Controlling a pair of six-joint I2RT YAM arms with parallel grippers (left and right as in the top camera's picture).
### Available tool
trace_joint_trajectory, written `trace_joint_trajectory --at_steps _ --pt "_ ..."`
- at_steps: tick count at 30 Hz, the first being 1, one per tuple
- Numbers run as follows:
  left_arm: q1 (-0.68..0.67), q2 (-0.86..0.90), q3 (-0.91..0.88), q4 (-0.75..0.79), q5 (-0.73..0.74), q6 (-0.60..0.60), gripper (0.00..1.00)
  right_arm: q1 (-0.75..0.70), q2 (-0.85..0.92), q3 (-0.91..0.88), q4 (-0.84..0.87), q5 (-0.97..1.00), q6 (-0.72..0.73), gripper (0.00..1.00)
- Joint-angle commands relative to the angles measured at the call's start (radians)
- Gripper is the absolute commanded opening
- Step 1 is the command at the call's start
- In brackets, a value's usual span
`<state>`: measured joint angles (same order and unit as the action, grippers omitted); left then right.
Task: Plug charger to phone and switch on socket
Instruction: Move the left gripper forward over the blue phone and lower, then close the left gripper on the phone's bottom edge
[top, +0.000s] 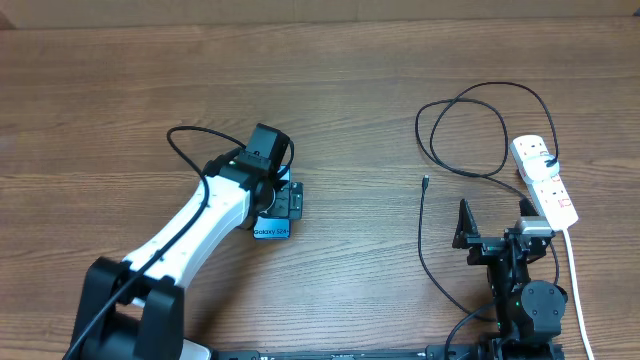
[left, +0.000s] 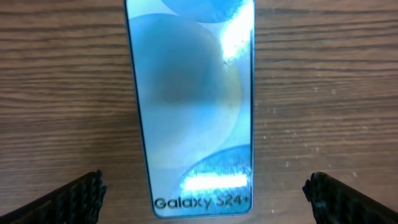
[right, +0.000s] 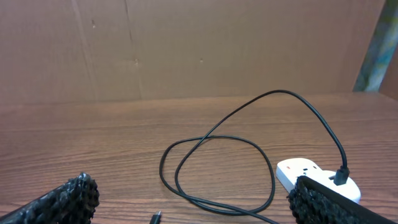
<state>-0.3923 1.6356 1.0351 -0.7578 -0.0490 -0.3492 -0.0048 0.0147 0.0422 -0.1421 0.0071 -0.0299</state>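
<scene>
Jaws of your left gripper (left: 205, 196) hang spread above the phone (left: 193, 106) on the counter (left: 62, 93), so lower them, then close squarely on its long edges; right gripper (right: 193, 199) jaws spread, empty.

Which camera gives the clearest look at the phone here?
Left wrist: the phone lies face up, its Galaxy label readable. Overhead shows only its end poking out beneath the left gripper. Right wrist shows none of it.

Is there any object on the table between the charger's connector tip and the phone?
Nothing visible lies on the table between the connector tip and the phone. However, the open left gripper is over the phone, one finger at each side, and hides most of it from above.
</scene>
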Motion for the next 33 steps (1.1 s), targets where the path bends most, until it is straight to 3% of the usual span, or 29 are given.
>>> trace_joint_trajectory --at_steps 1,23,33 --pt "-0.002 0.043 0.023 0.017 0.01 -0.034 0.99 0.008 -0.012 -0.01 0.006 0.002 -0.005 1.0" --pt "0.0 0.145 0.022 0.113 -0.016 -0.034 0.99 0.008 -0.012 -0.01 0.006 0.002 -0.005 1.0" --pt "0.001 0.232 0.022 0.129 -0.062 -0.131 1.0 0.008 -0.012 -0.01 0.006 0.002 -0.005 1.0"
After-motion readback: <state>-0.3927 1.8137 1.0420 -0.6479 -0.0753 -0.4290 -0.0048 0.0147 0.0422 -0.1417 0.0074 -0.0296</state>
